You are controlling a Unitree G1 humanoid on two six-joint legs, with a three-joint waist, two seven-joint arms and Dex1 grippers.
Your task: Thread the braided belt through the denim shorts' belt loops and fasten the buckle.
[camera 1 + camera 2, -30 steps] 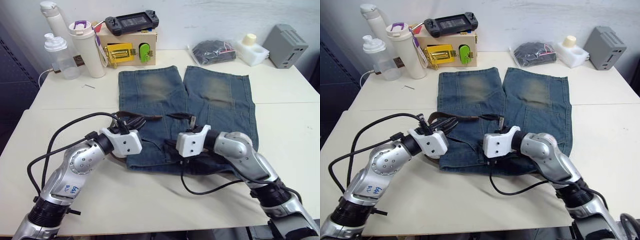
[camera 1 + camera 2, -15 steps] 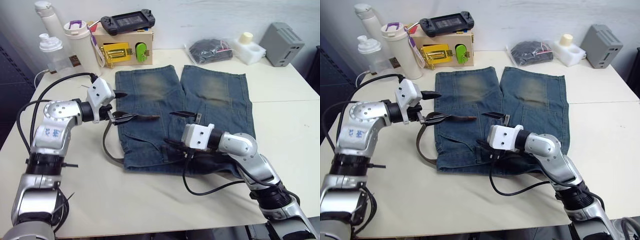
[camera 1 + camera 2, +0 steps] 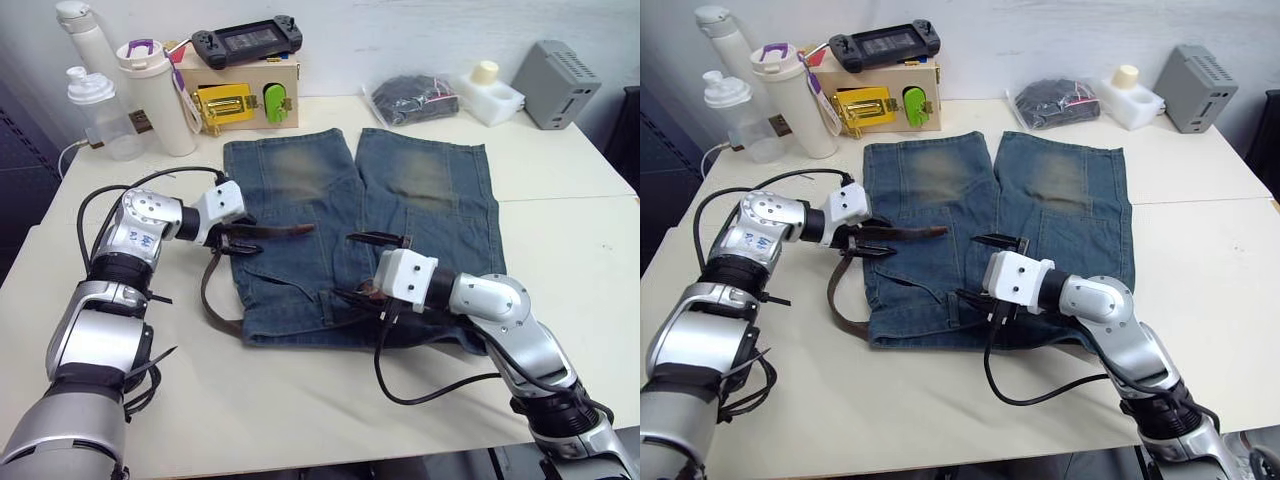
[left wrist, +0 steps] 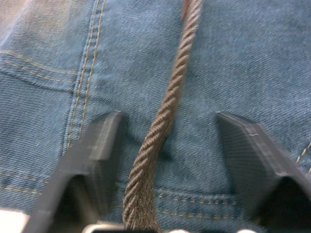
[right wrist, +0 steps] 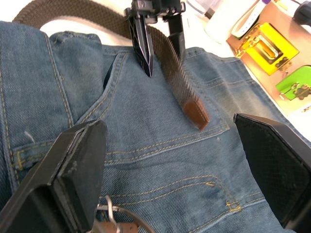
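Observation:
The denim shorts (image 3: 400, 190) lie flat on the table with the waistband toward me. The braided belt (image 3: 285, 231) loops off the shorts' left edge onto the table, and its leather tip rests on the seat. My left gripper (image 3: 252, 237) is open and straddles the strap (image 4: 167, 97) without touching it. At mid-waistband my right gripper (image 3: 365, 268) is open wide above the denim. The silver buckle (image 5: 114, 216) sits just under its wrist. I cannot make out the belt loops along the waistband.
Along the back edge stand bottles (image 3: 150, 95), a wooden latch box (image 3: 240, 95) with a game controller (image 3: 245, 40) on top, a black bundle in plastic (image 3: 405, 100), a white container (image 3: 490, 95) and a grey box (image 3: 555, 85). A black cable (image 3: 440, 385) trails near the front.
My left arm has swung out from the waistband to the shorts' left side. Its fingers now sit wider apart around the strap. The right gripper has barely moved.

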